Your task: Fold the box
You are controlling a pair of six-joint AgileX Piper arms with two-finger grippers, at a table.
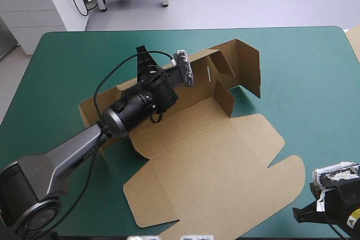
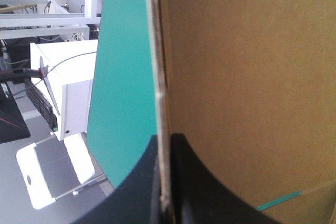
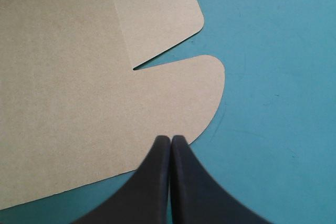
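Brown board, cut and creased: the box sits in the middle of the teal-green cover, partly raised. Nearest, its lid lies flat, with a rounded tab at its right corner. The right gripper hangs over the table's near right corner. Its black fingers are pressed together on nothing, their tips just over that tab's edge. Its own wrist view shows this, and the high view catches the fingers too. A small yellow label on that arm is too small to read. Farther off, the box's right wall stands upright, a flap turned inward. At the far left wall, the left gripper pinches the board's edge, its fingers all but closed on it. In the high view the arm hides this grip.
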